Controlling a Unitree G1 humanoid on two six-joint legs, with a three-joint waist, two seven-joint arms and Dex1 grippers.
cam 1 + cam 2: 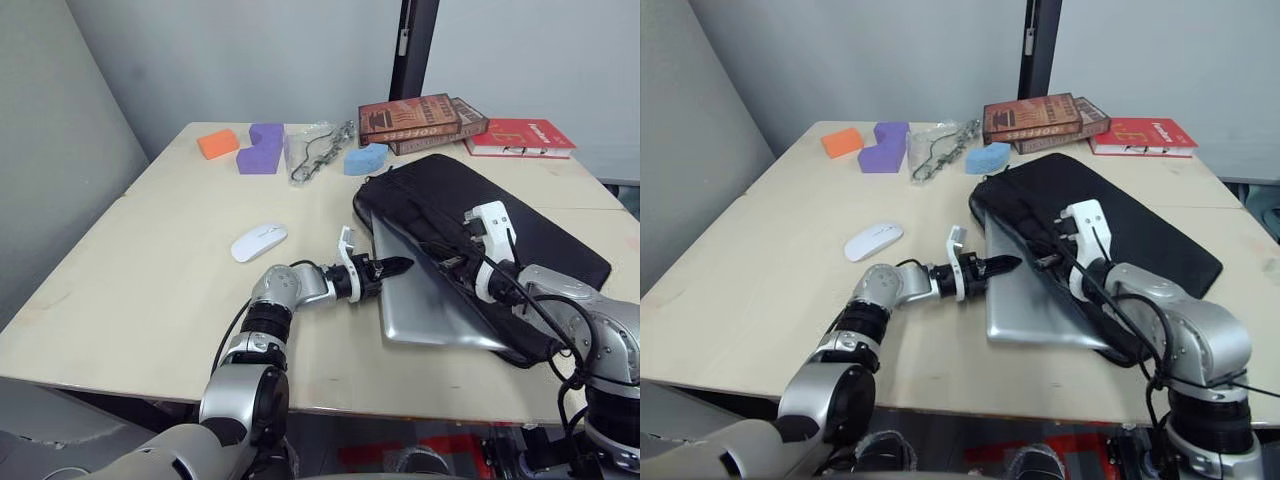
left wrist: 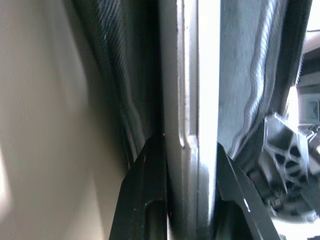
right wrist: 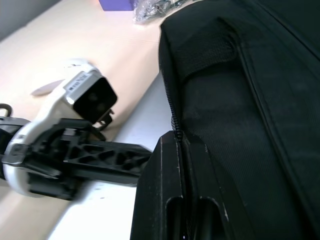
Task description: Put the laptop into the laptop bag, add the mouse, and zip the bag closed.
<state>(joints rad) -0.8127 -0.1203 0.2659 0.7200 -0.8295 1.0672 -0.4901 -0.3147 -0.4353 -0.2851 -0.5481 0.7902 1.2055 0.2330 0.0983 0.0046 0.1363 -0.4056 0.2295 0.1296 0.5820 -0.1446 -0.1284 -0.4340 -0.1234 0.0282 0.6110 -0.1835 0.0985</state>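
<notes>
The silver-grey laptop [image 1: 430, 300] lies partly inside the black laptop bag [image 1: 520, 225], with its near left corner sticking out onto the table. My left gripper [image 1: 398, 266] is at the laptop's left edge, and the left wrist view shows its fingers [image 2: 150, 165] closed on either side of that edge [image 2: 192, 75]. My right gripper [image 1: 450, 262] is shut on the bag's zippered opening edge [image 3: 175, 125], above the laptop. The white mouse [image 1: 259, 241] rests on the table to the left of both grippers, apart from them.
At the back of the table are an orange block [image 1: 218, 143], a purple block [image 1: 262, 148], a clear plastic packet [image 1: 318, 150], a blue block [image 1: 365, 158], stacked brown books [image 1: 420, 120] and a red book [image 1: 520, 137]. The table's front edge [image 1: 330, 405] is close to the laptop.
</notes>
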